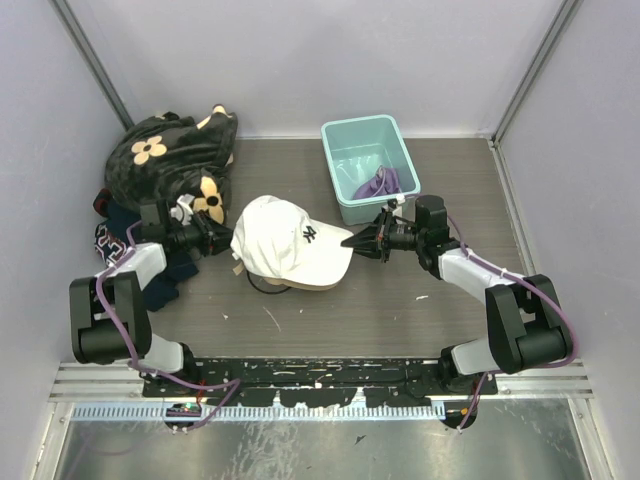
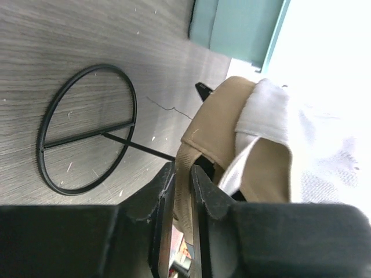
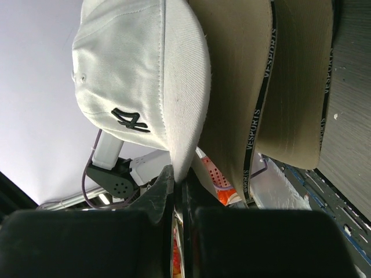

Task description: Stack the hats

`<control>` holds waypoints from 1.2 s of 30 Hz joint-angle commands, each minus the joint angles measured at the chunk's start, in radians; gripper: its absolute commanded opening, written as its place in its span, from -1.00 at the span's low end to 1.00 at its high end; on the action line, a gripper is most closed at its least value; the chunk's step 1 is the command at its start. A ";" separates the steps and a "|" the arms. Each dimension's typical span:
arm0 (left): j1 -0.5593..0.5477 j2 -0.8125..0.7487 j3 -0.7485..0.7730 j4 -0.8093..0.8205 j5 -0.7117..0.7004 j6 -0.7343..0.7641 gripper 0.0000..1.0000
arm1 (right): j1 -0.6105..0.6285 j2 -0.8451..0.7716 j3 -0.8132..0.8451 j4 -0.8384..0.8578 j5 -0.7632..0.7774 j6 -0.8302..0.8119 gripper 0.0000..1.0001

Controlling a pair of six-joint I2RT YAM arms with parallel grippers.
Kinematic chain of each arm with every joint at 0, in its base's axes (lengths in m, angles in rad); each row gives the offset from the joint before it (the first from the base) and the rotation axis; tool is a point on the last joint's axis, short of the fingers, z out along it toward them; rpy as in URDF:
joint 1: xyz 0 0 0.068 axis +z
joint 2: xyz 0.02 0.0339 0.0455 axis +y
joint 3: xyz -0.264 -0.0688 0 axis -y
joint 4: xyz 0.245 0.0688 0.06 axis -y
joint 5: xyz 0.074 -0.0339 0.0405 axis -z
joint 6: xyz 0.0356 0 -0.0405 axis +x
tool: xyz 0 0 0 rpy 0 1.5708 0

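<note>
Top: white cap sits over tan cap, frame centre. Purple cap in teal bin, upper right.
L wrist: left gripper fingers narrowly apart, tan cap's rear strap between them; can't tell if pinched.
R wrist: right gripper pressed together on white cap's brim edge.

Table centre is taken: white cap over tan cap, on a wire stand. Left gripper is at their back, right gripper pinches the white brim, so both flanks are blocked. Teal bin sits just behind the right gripper. Flowered black fabric and navy clothing crowd the far-left corner. Bare table lies in front of the caps, and a bare strip behind them, between fabric and bin.
</note>
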 commanded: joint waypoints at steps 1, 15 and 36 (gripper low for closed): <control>0.068 -0.084 0.033 -0.031 0.033 -0.024 -0.41 | 0.006 -0.016 0.033 -0.145 -0.022 -0.090 -0.98; 0.090 -0.140 -0.007 -0.029 0.091 -0.036 -0.14 | 0.006 -0.005 0.089 -0.226 0.000 -0.131 -0.98; -0.071 -0.028 -0.004 -0.048 -0.004 0.042 -0.51 | 0.005 -0.013 0.072 -0.197 0.007 -0.114 -0.98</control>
